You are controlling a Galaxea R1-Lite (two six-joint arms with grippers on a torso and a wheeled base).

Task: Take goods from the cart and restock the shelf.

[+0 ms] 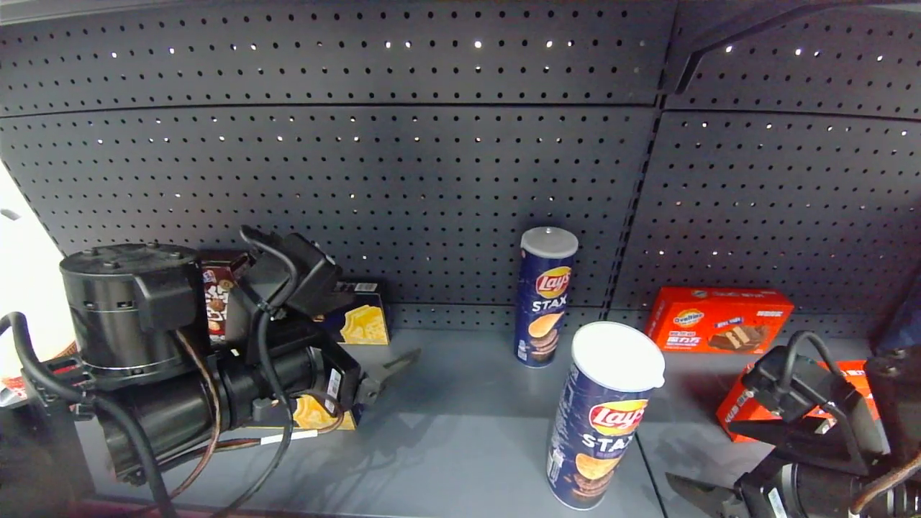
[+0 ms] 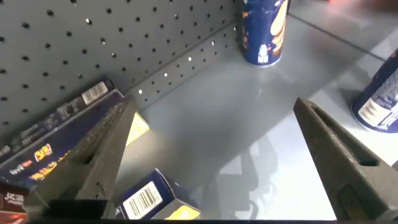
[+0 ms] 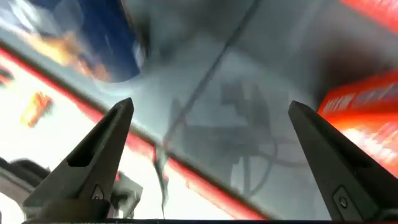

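Two blue chip cans stand upright on the grey shelf: one at the back and one near the front edge. My left gripper hovers low over the shelf's left part, open and empty. It points toward the back can, with the front can off to one side. My right gripper is at the shelf's front edge, just right of the front can. It is open with nothing between its fingers; the can shows blurred beside one finger.
Blue and yellow boxes and a brown box lie around my left arm. Two orange boxes sit at the right. A perforated panel backs the shelf. Bare shelf lies between the left boxes and the cans.
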